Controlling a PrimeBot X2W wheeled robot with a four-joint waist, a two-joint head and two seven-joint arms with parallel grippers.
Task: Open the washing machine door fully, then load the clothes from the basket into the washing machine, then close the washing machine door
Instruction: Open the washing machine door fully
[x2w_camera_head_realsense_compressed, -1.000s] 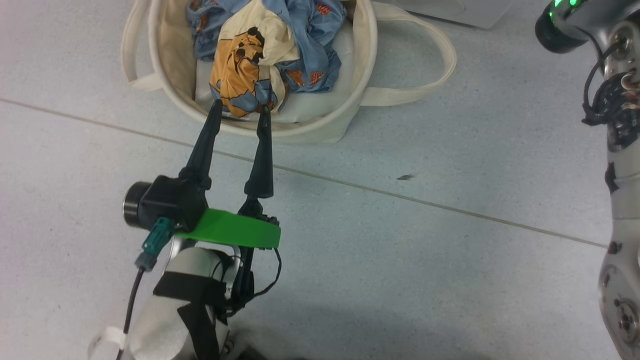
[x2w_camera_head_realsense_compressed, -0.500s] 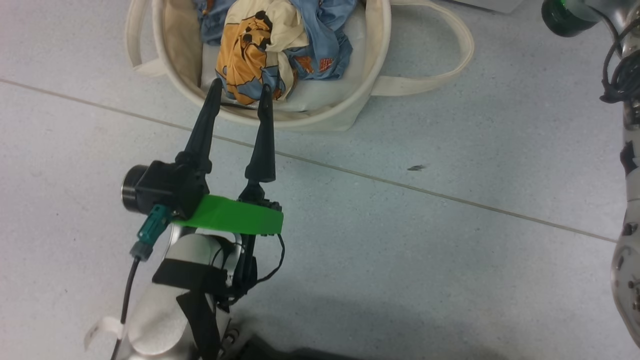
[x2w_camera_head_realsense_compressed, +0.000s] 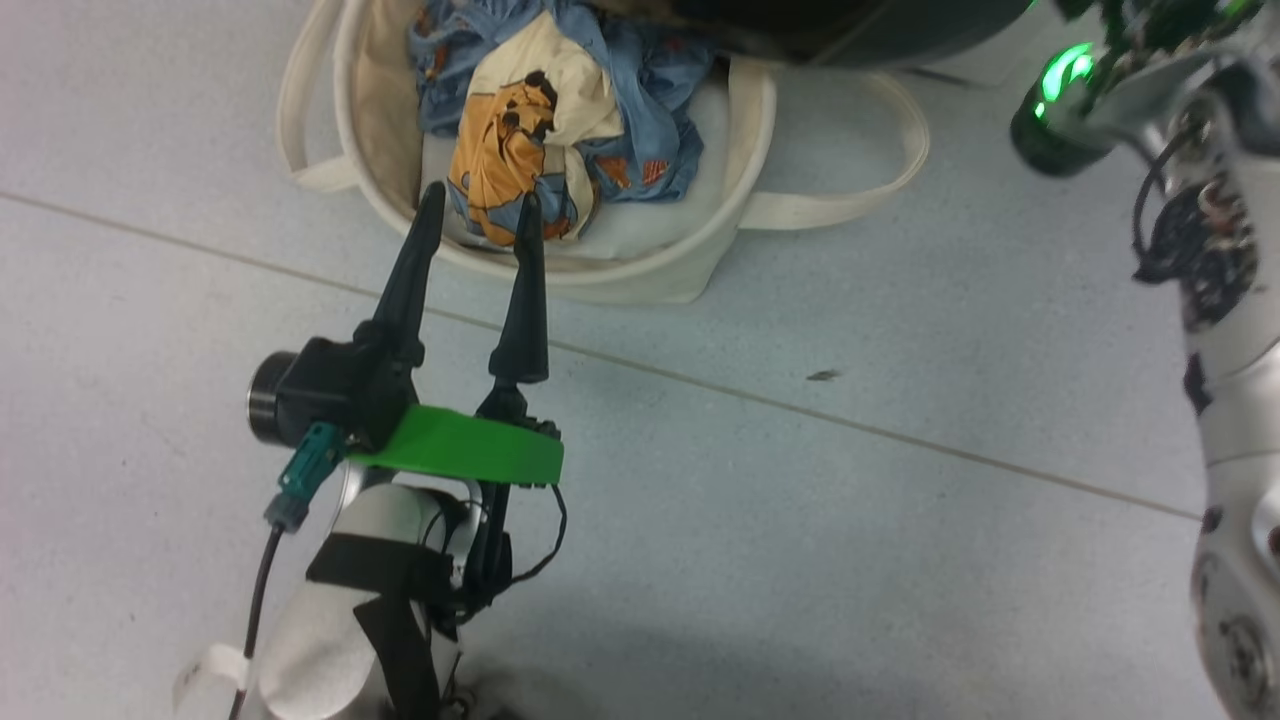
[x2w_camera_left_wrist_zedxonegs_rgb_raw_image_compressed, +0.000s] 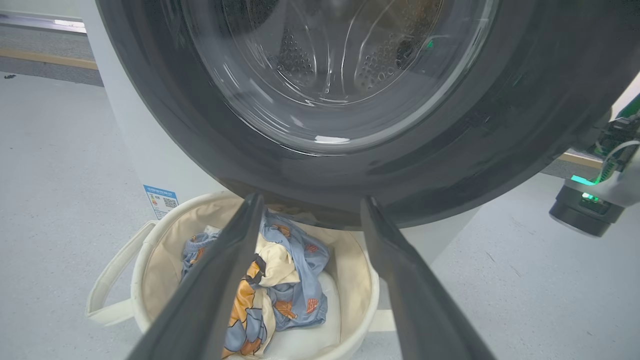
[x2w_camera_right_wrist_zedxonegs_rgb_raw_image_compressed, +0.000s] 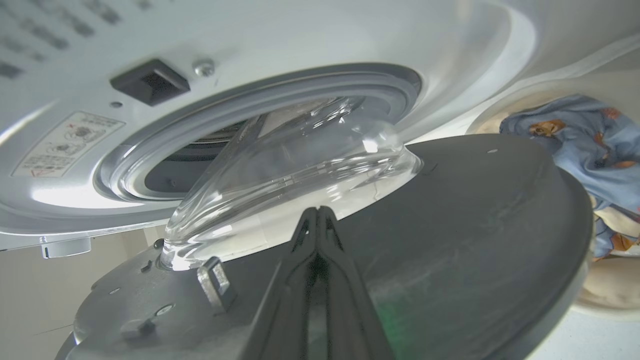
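The left gripper has its fingers spread wide and empty, tips over the basket's near rim by the clothes heaped inside. The right gripper, fingers pressed together, lies against the door's inner face. The door hangs part-open over the basket's far side, with the washer behind.

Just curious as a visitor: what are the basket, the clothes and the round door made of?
The basket looks like matte cream canvas: a soft rim, and its handles lie limp. The clothes seem thin printed fabric, crumpled into folds. The door has a glossy black rim, probably plastic, with reflections, around a clear bulging window, glass or clear plastic.
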